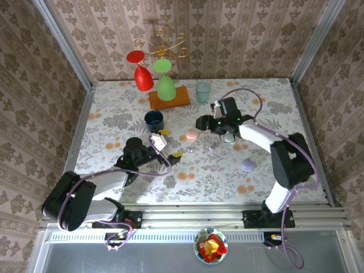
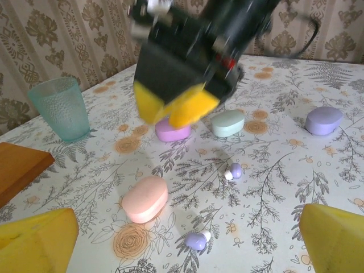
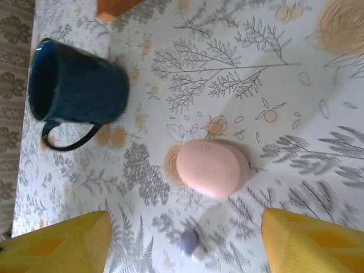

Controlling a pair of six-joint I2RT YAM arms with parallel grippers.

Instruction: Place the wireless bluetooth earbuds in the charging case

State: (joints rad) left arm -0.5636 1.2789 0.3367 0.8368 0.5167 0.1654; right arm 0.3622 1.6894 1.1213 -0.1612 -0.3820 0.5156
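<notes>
Two tiny lilac earbuds with white tips (image 2: pixel 198 240) (image 2: pixel 234 170) lie loose on the floral table, small specks in the top view (image 1: pixel 189 150) (image 1: pixel 211 148). Beside them sits a shut pink charging case (image 2: pixel 145 198) (image 1: pixel 192 135) (image 3: pixel 211 168). Further off rest a pink-lilac case (image 2: pixel 172 131), a mint case (image 2: pixel 228 123) (image 1: pixel 228 137) and a lilac case (image 2: pixel 323 120) (image 1: pixel 248 165). My left gripper (image 2: pixel 185 253) (image 1: pixel 169 143) is open and empty, above the table with the buds ahead. My right gripper (image 3: pixel 182 253) (image 1: pixel 206 124) (image 2: pixel 176 107) hovers open near the pink case, one bud (image 3: pixel 190 243) on the table below and a pale blur beside it.
A dark blue mug (image 1: pixel 153 120) (image 3: pixel 74 91) stands left of the cases. Behind them are a teal glass (image 1: pixel 203 91) (image 2: pixel 60 108) and a wooden block (image 1: pixel 169 98) with a red goblet (image 1: pixel 142 73) and a green goblet (image 1: pixel 165 82). Patterned walls close in three sides.
</notes>
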